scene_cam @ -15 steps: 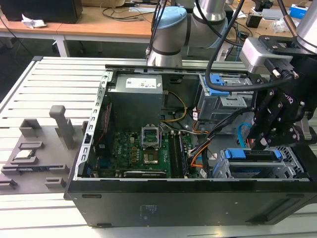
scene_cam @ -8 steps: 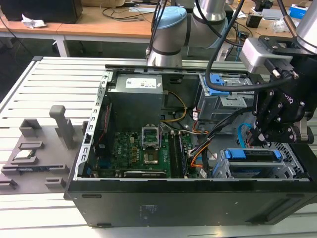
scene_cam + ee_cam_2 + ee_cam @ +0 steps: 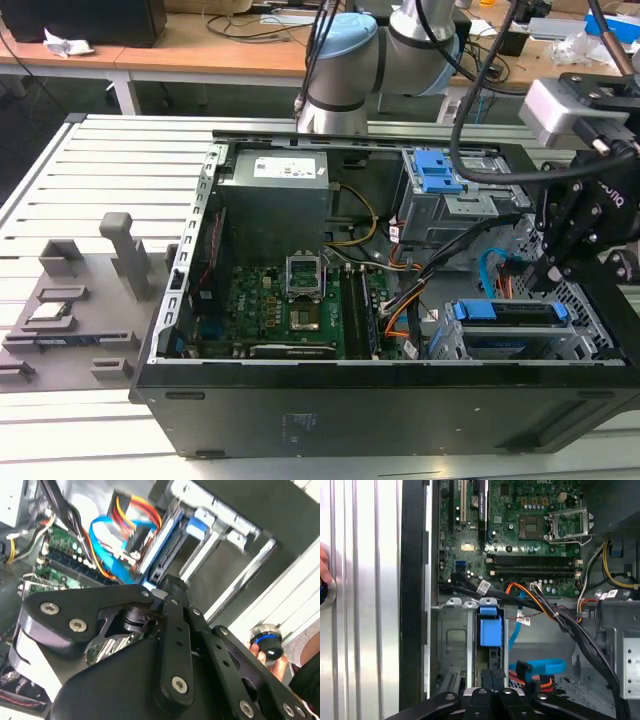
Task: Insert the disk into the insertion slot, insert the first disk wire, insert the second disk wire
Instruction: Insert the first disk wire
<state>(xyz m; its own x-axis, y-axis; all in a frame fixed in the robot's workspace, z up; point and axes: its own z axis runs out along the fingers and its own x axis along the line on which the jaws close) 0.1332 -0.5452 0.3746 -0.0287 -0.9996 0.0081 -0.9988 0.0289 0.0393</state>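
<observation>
Hanging just above the drive bay in the lower right of the exterior view, the gripper [image 3: 548,272] is placed close over the disk [image 3: 505,312]. The disk is lodged in the insertion slot [image 3: 447,350] with its blue carrier uppermost. Whether the gripper is clenched or released cannot be told, and no object can be confirmed in its hold.

The second disk wire [image 3: 542,667] is seen in the first wrist view as a loose curl just beside the disk, and its dark plug is judged to be unmated. The first disk wire [image 3: 131,511] is seen in the second wrist view, running to a black plug near the end of the disk. Whether that plug is mated cannot be determined.

The following hazards are judged likely:

1. Snagging. Both wires lie near the gripper, so the light blue curl could be caught by the gripper body and kinked or dragged.
2. Wrong selection. The two wires are crowded together beside the disk, so one plug could be taken for the other.
3. Tilted entry. If a plug is presented at an angle, the connector on the disk could be strained or bent.
4. Disk shift. If the disk is not fully home, it could be displaced in the slot by plug pressure.
5. Obstruction. A black cable bundle [image 3: 580,635] crosses near the bay and could be pressed against the motherboard [image 3: 290,300].
</observation>
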